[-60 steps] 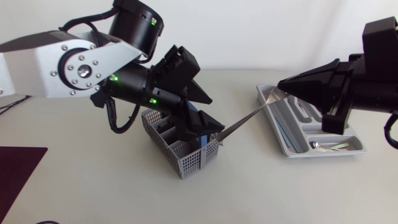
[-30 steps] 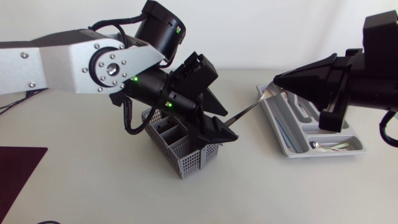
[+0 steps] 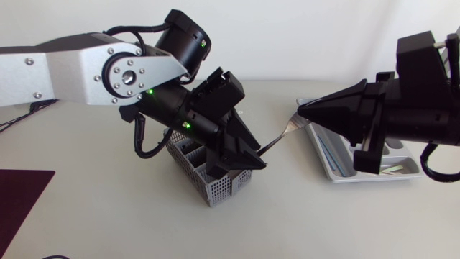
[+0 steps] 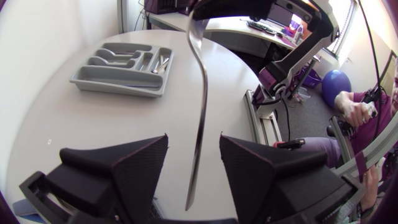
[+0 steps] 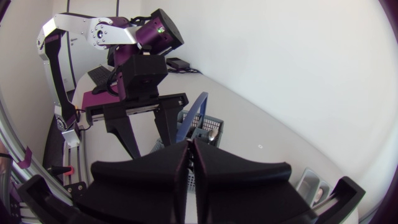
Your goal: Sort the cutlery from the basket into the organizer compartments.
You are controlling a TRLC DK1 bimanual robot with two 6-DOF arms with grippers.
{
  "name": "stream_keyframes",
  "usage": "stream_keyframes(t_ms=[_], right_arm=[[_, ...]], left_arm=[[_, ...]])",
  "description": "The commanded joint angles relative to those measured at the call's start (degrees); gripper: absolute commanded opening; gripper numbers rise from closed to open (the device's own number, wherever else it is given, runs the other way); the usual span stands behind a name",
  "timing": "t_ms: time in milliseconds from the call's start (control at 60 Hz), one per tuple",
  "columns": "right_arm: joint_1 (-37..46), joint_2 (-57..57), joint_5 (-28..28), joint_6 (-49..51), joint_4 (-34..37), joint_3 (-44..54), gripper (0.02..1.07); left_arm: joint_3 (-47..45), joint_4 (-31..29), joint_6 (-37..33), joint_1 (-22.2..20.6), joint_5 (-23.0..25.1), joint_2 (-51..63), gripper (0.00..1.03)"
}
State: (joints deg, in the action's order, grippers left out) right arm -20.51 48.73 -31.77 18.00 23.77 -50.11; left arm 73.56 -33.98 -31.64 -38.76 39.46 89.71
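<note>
Now, cutlery piece (image 3: 279,137): a long silver fork, held in the air above the bench between the 2 arms. It slopes up from over the basket toward the organizer.
Right end effector (image 3: 300,112): its 2 fingers are pressed together on the upper end of the cutlery piece, with only a thin slit between them in the right wrist view. It sits over the organizer's edge nearest the basket.
Left end effector (image 3: 251,160): the fingers are parted and the lower stretch of the cutlery piece runs through the gap. The left wrist view shows space on both sides, so neither finger touches it.
Basket (image 3: 223,188): grey mesh, upright on the bench, directly under the left end effector. A blue handle (image 5: 198,112) stands up out of it.
Organizer (image 3: 325,165): a grey tray on the bench's right side, partly hidden by the right arm. A few silver pieces (image 4: 160,61) lie in its compartments.
Bench (image 3: 108,216): pale, with a dark red mat (image 3: 18,198) at its left edge.
</note>
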Motion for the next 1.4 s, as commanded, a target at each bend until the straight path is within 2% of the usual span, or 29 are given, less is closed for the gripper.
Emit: stream_keyframes(t_ms=[0, 167, 233, 533, 767, 1150, 1383], right_arm=[[-1.55, -1.01, -0.40, -1.92, -0.83, 1.50, 0.07], [-3.92, -1.71, -0.14, -2.44, -0.83, 2.65, 0.07], [-4.36, -1.97, -0.14, -2.53, -0.92, 3.00, 0.07], [-6.38, -3.03, -0.22, -2.97, -0.92, 3.44, 0.07], [-7.96, -4.08, -0.14, -3.76, -1.71, 4.67, 0.07], [-8.75, -5.22, 0.04, -4.55, -2.85, 5.90, 0.07], [-10.69, -5.05, -3.04, -5.52, -2.59, 6.07, 0.07]], left_arm=[[-0.70, -1.71, -2.29, 0.97, 1.76, 0.02, 0.50], [-2.19, -4.70, -4.84, 1.94, 2.64, -1.38, 0.49], [-2.98, -5.40, -5.36, 2.46, 3.34, -2.35, 0.46], [-5.97, -9.44, -8.00, 3.17, 5.54, -5.69, 0.20], [-7.82, -11.46, -9.06, 2.64, 6.33, -7.71, 0.06], [-8.70, -12.43, -9.14, 1.15, 6.33, -7.53, 0.03], [-8.87, -12.43, -8.70, 0.97, 6.33, -7.89, 0.03]])
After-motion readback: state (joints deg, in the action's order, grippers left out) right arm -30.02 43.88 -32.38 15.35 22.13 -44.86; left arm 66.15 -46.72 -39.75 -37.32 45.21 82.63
